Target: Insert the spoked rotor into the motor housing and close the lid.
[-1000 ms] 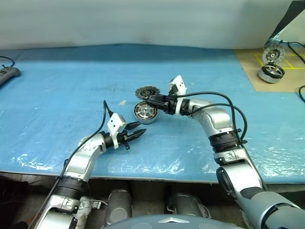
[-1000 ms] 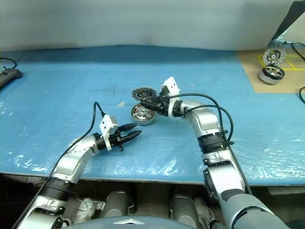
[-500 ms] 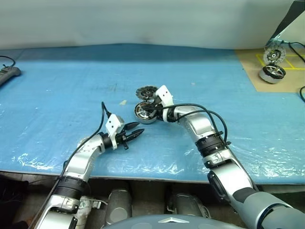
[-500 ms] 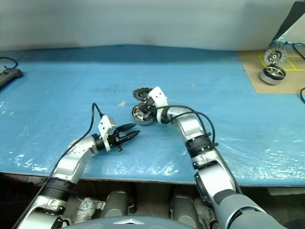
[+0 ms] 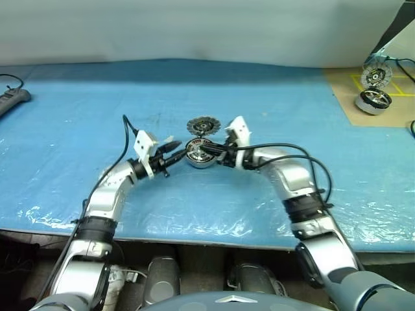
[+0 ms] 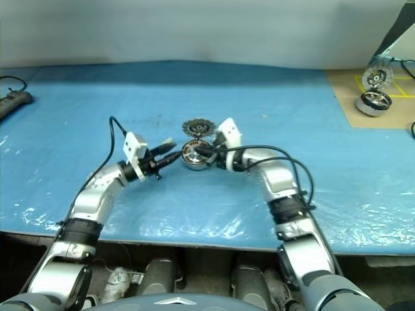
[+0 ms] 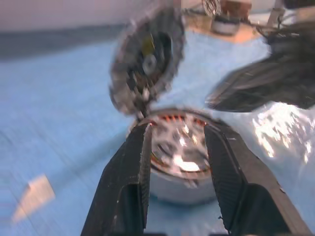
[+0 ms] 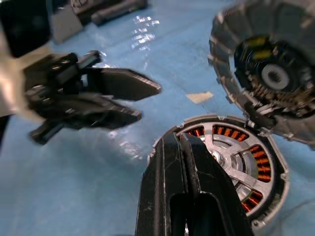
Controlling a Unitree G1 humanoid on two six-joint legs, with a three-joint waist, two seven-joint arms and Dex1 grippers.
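**Rotor seated in the housing, lid not yet on**

The spoked rotor (image 8: 235, 156) lies inside the motor housing (image 5: 200, 156), copper windings showing round it. The lid (image 5: 203, 126) stands tilted up just behind, its edge leaning on the housing rim. The left gripper (image 7: 175, 162), jaws part-open and empty, frames the housing; the right gripper (image 8: 184, 169) is pressed shut on nothing. Best practice: steady the housing, then bring the lid over level and centred.

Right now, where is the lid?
The lid stands tilted up off the blue table cover, just behind the motor housing and leaning on its far rim, near the table's middle between both grippers.
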